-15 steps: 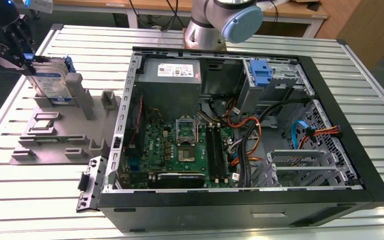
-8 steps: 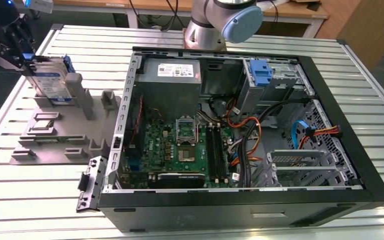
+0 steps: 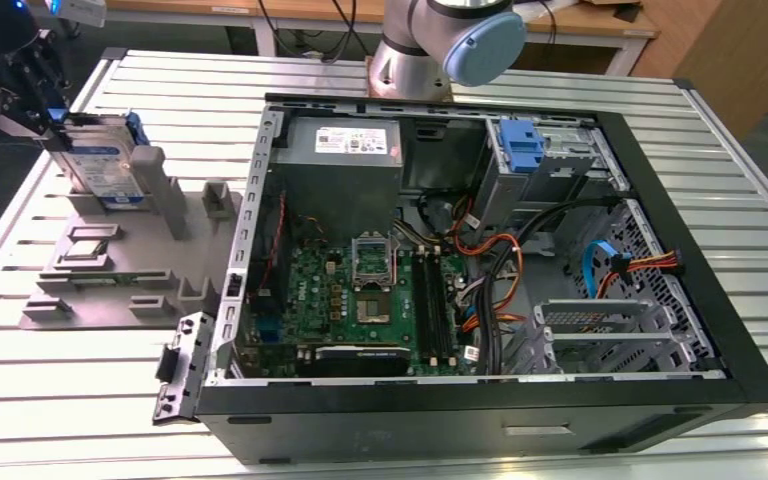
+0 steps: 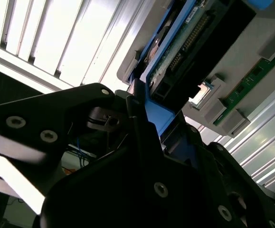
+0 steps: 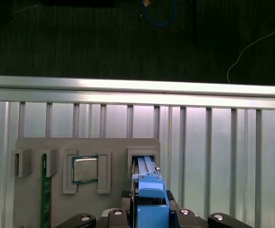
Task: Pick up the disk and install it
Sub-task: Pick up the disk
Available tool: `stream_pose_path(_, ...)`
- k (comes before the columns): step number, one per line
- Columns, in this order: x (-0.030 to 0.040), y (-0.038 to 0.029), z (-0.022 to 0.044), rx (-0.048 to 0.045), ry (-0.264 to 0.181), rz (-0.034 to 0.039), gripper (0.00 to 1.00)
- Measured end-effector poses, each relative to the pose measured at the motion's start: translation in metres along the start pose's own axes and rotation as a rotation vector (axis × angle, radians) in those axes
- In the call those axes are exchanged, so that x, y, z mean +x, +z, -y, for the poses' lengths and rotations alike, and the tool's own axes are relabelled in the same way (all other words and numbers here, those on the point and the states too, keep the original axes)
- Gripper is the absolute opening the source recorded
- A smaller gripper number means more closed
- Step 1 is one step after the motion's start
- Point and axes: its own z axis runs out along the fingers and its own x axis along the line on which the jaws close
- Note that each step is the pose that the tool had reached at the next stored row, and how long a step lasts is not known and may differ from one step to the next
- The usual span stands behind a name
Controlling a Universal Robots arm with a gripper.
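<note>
Fingers (image 4: 142, 135): black, clamped on either side of the disk's blue rail (image 5: 152, 202).
Gripper (image 3: 48, 105): sits at the upper end of the disk, at the far edge of the exterior view's left.
Disk (image 3: 101, 165): stands upright on its edge in a slot of the grey fixture, label facing outward, well apart from the case.
Grey fixture (image 3: 137, 255): lies on the table beside the case; it also holds a processor chip (image 5: 85, 169) and a green memory stick (image 5: 44, 199).
Computer case (image 3: 491, 420): lies open, with the motherboard and cables exposed.
Table (image 3: 724, 140): slatted metal that carries the fixture and the case.
</note>
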Motion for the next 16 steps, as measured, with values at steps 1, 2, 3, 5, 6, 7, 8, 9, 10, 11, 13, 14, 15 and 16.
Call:
stream_pose_path(1, 0.0, 0.0, 0.0, 0.0, 0.0, 0.0, 0.36)
stream_pose_path(2, 0.0, 0.0, 0.0, 0.0, 0.0, 0.0, 0.36)
stream_pose_path(3, 0.0, 0.0, 0.0, -0.0001, 0.0, 0.0, 0.36)
stream_pose_path(5, 0.0, 0.0, 0.0, 0.0, 0.0, 0.0, 0.36)
stream_pose_path(6, 0.0, 0.0, 0.0, 0.0, 0.0, 0.0, 0.36)
stream_pose_path(7, 0.0, 0.0, 0.0, 0.0001, 0.0, 0.0001, 0.36)
stream_pose_path(8, 0.0, -0.0001, 0.0, 0.0003, 0.0, 0.0001, 0.36)
stream_pose_path(9, 0.0, -0.0004, 0.0, 0.0003, 0.0, 0.0001, 0.36)
stream_pose_path(10, -0.0001, -0.0009, 0.0, 0.0001, 0.0, 0.0001, 0.36)
stream_pose_path(11, -0.0001, -0.0015, 0.0, 0.0, 0.0, 0.0, 0.36)
stream_pose_path(13, -0.0001, -0.0027, 0.0, 0.0001, 0.0, 0.0001, 0.36)
stream_pose_path(14, -0.0002, -0.0034, -0.0001, 0.0, 0.0, 0.0001, 0.36)
stream_pose_path(15, -0.0002, -0.004, -0.0001, 0.0, 0.0, 0.0, 0.36)
stream_pose_path(16, -0.0002, -0.0047, -0.0001, 0.0, 0.0, 0.0, 0.36)
